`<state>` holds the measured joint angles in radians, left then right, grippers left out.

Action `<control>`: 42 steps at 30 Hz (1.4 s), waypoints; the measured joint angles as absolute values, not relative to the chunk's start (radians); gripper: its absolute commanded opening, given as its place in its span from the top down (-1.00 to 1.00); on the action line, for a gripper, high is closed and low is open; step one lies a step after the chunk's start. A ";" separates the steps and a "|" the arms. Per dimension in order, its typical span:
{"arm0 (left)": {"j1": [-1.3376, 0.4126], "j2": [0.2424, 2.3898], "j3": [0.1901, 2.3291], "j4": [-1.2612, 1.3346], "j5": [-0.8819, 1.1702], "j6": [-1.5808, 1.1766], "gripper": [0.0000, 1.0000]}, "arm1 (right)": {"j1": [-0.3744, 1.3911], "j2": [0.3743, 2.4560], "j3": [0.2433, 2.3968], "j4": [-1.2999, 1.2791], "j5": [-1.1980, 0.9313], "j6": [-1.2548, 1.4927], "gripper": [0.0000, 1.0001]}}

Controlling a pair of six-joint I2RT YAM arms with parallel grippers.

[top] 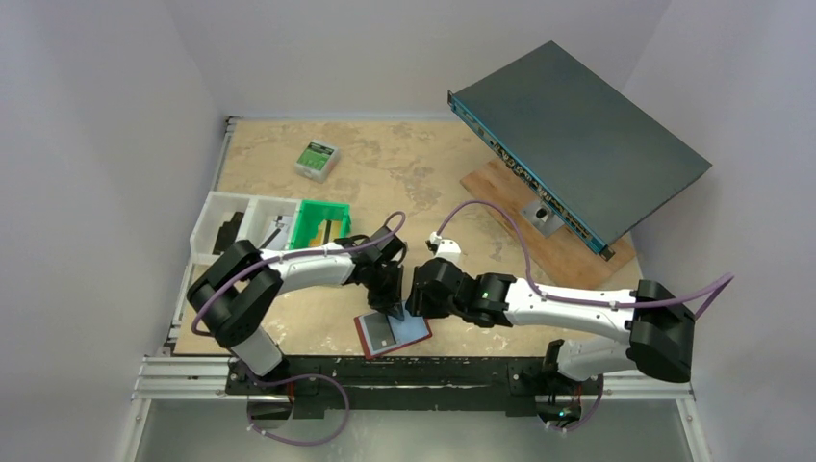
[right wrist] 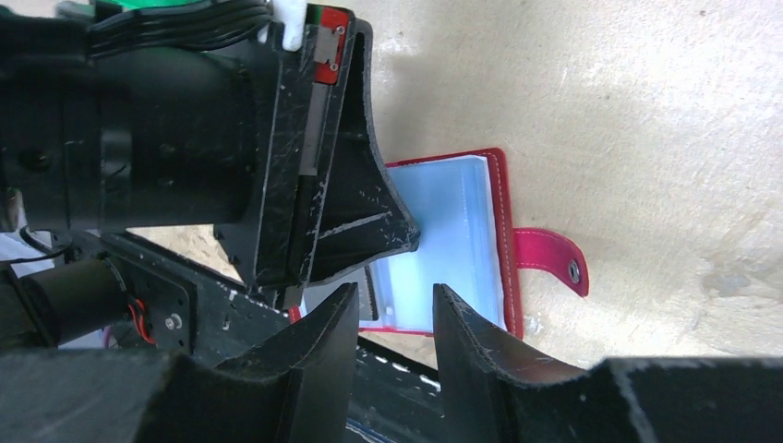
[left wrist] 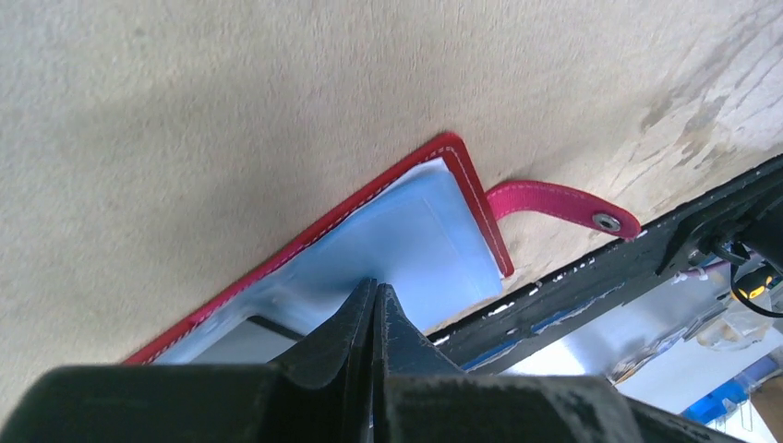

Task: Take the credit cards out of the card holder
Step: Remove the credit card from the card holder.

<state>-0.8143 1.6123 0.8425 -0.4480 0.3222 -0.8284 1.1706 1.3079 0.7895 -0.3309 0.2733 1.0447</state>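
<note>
Shows the red card holder [top: 393, 334] lying open and flat on the tan tabletop [top: 385, 164], right at the near edge between the two arms' heads, pale blue inner pockets facing up, snap-button tab [left wrist: 563, 205] sticking out sideways onto the table. Finds the left gripper [left wrist: 376, 305] with fingers pressed together, nothing between them, tips down against the pale blue pocket. Finds the right gripper [right wrist: 392, 305] just beside it, fingers parted partway with a clear gap, gripping nothing, hovering over the holder. Reveals a grey card [top: 382, 332] with a dark rim in the holder's other half, partly hidden by the grippers; cannot tell whether tucked in a pocket or lying loose. Further back, well apart, places a green bin [top: 320, 223] beside a white tray [top: 231, 207], a small green-and-white box [top: 317, 159], and a dark flat device [top: 577, 135] tilted over a wooden board [top: 496, 188]
</note>
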 measured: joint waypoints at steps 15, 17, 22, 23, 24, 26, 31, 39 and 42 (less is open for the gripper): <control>-0.815 1.553 0.897 -0.545 0.251 -0.826 0.89 | 1.170 1.382 0.781 -0.275 0.210 0.999 0.24; -0.815 1.479 0.888 -0.580 0.211 -0.826 0.88 | 1.170 1.408 0.781 -0.246 0.180 0.988 0.24; -0.814 1.300 0.820 -0.648 0.139 -0.829 0.88 | 1.170 1.469 0.782 -0.166 0.097 0.962 0.25; -0.814 1.277 0.799 -0.658 0.130 -0.831 0.88 | 1.170 1.483 0.784 -0.153 0.082 0.957 0.25; -0.814 1.260 0.776 -0.668 0.122 -0.836 0.89 | 1.170 1.499 0.786 -0.141 0.071 0.953 0.25; -0.814 1.242 0.728 -0.683 0.114 -0.849 0.90 | 1.170 1.526 0.787 -0.118 0.049 0.949 0.25; -0.814 1.241 0.661 -0.687 0.108 -0.863 0.94 | 1.170 1.570 0.787 -0.081 0.024 0.948 0.25; -0.813 1.283 0.643 -0.618 0.125 -0.879 0.96 | 1.163 1.599 0.783 -0.024 -0.002 0.950 0.25; -0.813 1.303 0.643 -0.600 0.126 -0.880 0.99 | 1.150 1.599 0.768 0.009 -0.020 0.953 0.25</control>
<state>-0.8127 1.3033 0.6426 -0.6003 0.1265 -0.8799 1.1503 1.5993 0.7681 0.0086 -0.0196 0.9527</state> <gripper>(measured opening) 0.019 0.376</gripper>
